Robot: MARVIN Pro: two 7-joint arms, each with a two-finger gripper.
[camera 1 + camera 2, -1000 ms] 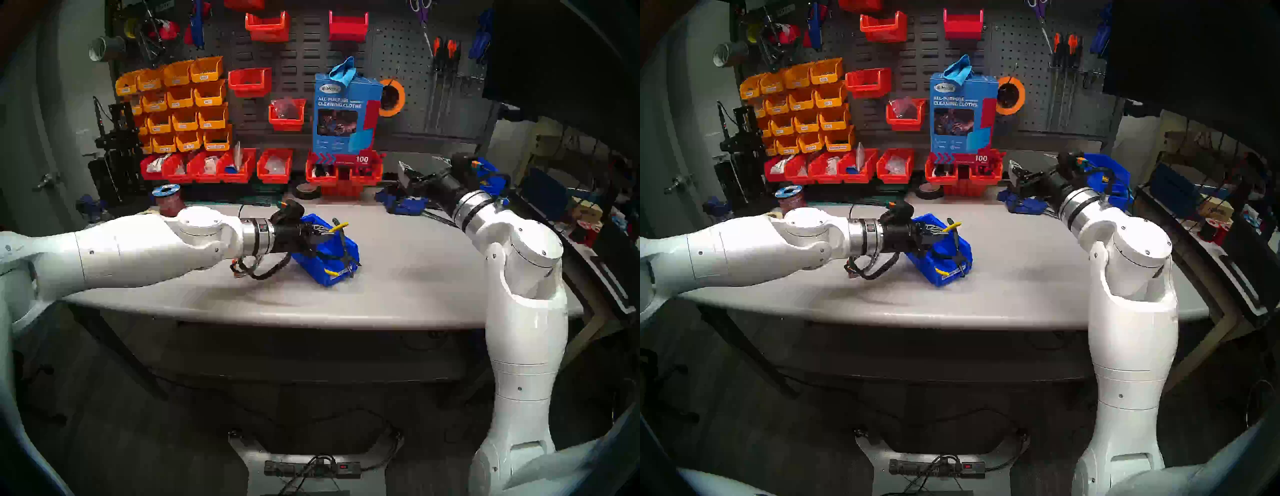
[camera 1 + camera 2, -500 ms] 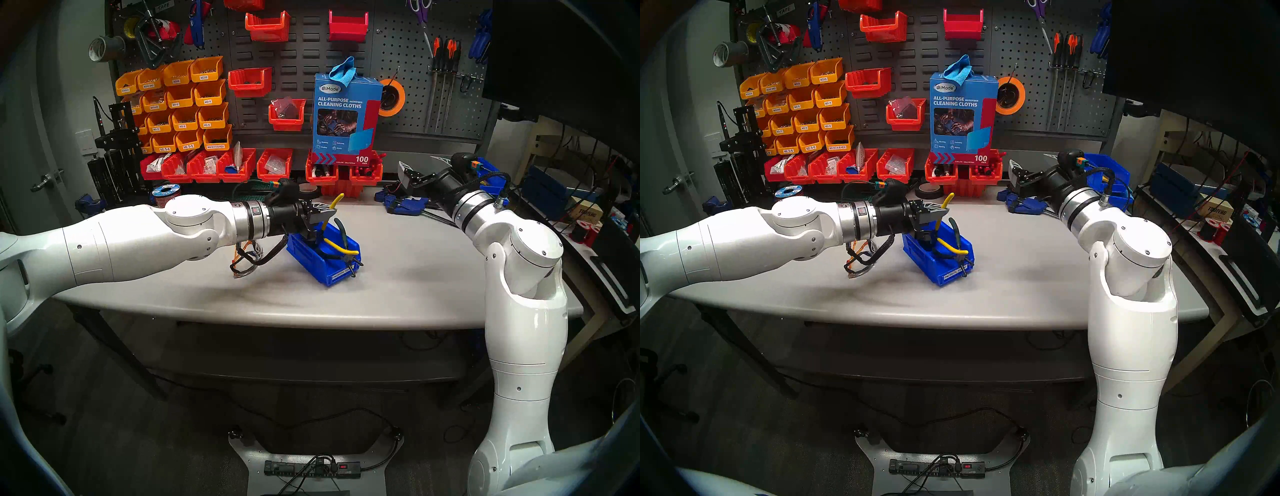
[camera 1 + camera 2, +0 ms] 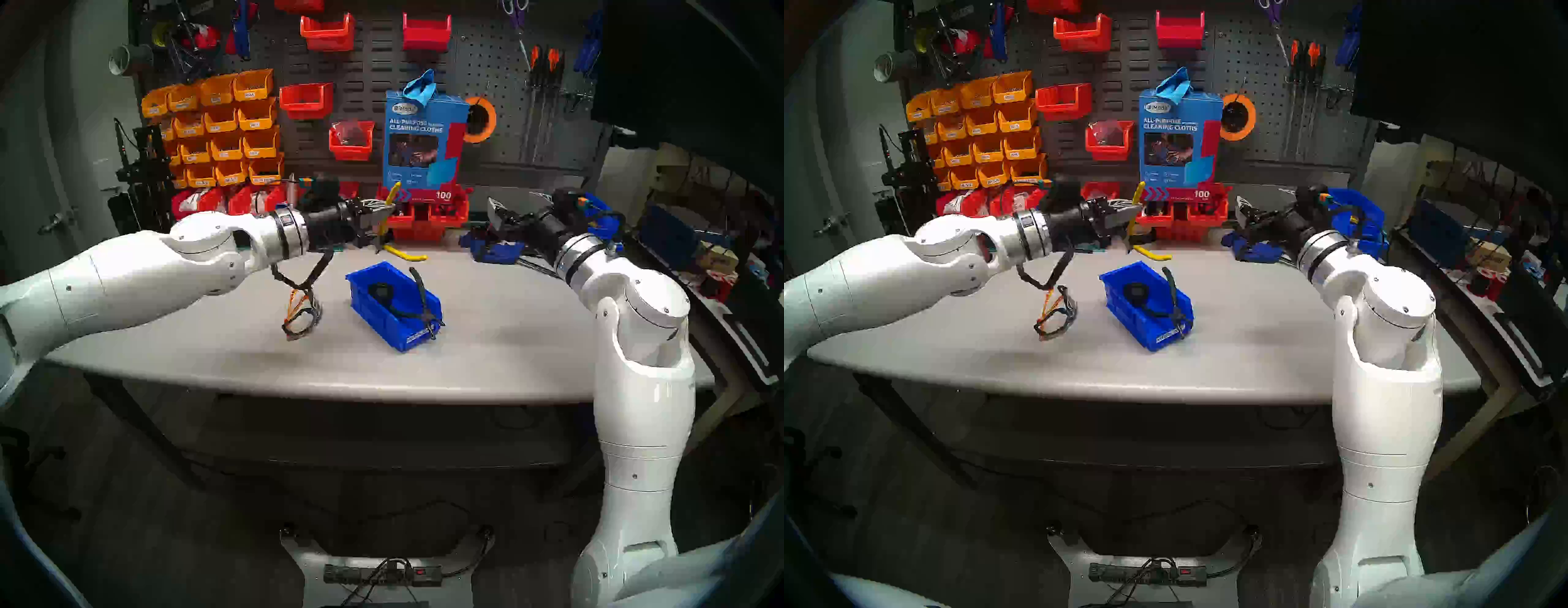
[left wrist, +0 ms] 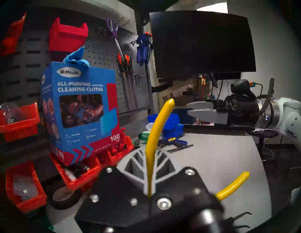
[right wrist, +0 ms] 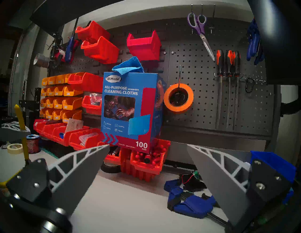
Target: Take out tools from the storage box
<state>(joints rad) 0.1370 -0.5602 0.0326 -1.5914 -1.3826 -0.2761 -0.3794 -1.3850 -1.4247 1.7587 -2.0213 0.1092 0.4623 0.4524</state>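
The glasses (image 3: 300, 316) lie on the table (image 3: 509, 339), left of the bin (image 3: 392, 322). The left gripper (image 3: 384, 214), clamped on the cutters (image 3: 388, 220), holds them in the air beyond the bin, one handle up, the other angled down to the right. Bare table lies below. Pliers (image 3: 422, 297) and cup (image 3: 382, 293) stay binned. The right gripper (image 3: 515, 204), fingers apart and empty, hangs farther right.

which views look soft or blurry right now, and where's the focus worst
Both head views are soft and smeary, the cloth box lettering mushy; left wrist view blurs its own fingers up close, though the yellow cutters read clearly; right wrist view is sharpest, box text crisp.
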